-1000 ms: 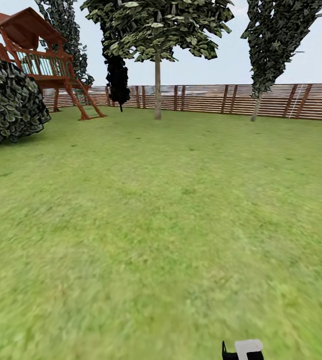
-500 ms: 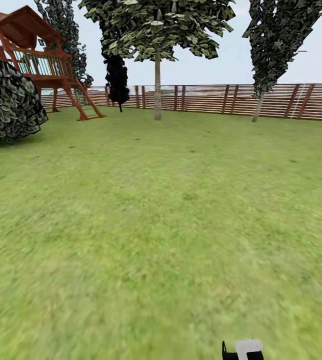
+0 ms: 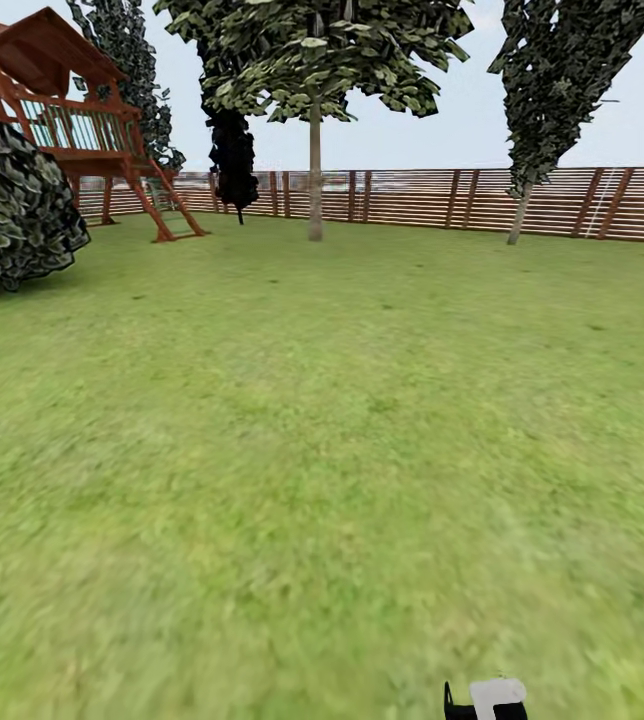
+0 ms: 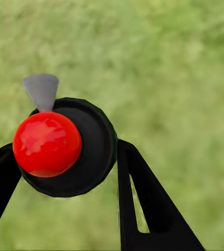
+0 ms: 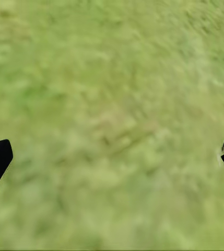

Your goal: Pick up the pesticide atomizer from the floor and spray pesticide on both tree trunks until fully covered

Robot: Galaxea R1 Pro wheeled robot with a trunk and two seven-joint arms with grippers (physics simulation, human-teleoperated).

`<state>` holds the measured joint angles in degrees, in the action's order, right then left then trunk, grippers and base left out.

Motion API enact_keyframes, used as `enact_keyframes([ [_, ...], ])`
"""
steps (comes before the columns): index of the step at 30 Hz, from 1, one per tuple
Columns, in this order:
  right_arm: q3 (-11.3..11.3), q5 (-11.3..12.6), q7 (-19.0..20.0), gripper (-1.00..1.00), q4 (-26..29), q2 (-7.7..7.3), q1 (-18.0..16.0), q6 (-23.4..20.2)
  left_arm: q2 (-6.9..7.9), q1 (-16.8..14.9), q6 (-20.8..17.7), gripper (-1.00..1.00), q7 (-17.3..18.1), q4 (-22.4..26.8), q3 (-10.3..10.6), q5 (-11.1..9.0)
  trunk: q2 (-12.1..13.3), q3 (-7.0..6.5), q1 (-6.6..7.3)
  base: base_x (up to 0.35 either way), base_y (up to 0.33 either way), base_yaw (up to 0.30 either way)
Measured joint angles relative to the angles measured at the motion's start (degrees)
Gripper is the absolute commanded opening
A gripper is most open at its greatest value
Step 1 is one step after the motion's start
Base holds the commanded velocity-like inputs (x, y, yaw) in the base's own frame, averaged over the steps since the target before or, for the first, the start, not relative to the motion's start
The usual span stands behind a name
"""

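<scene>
My left gripper [image 4: 65,170] is shut on the pesticide atomizer [image 4: 46,144]. It shows as a red ball on a black round disc with a small grey cone nozzle, held between the black fingers [image 4: 138,198] above blurry green grass. My right gripper [image 5: 112,157] is open over the grass floor [image 3: 322,450], with nothing between its fingers. Far ahead by the fence stands a tree [image 3: 312,60] with a broad green crown and a straight beige trunk [image 3: 315,180].
A brown slat fence [image 3: 412,198] closes the far side of the lawn. A wooden play tower [image 3: 72,120] and a dark round bush [image 3: 12,210] stand at the left, and narrow dark-leaved trees [image 3: 552,80] at the back. A black-and-white bit of my arm [image 3: 487,698] shows at the bottom edge.
The whole head view has shifted a little: the bush and play tower slid left and the lawn drew nearer, so the camera moved. The arm bit at the bottom edge kept its place.
</scene>
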<state>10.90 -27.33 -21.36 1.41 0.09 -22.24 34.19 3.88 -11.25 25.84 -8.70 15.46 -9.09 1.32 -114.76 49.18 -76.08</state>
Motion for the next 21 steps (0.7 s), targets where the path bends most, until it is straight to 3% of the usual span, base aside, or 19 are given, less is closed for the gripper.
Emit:
enact_keyframes([
  [21,0.0,0.0,0.0,1.0,0.0,0.0,0.0,0.0,0.04,0.0,-0.12,-1.0,0.25,0.0,-0.12,-0.09,0.0,0.0,0.0,0.339,0.0,0.0],
])
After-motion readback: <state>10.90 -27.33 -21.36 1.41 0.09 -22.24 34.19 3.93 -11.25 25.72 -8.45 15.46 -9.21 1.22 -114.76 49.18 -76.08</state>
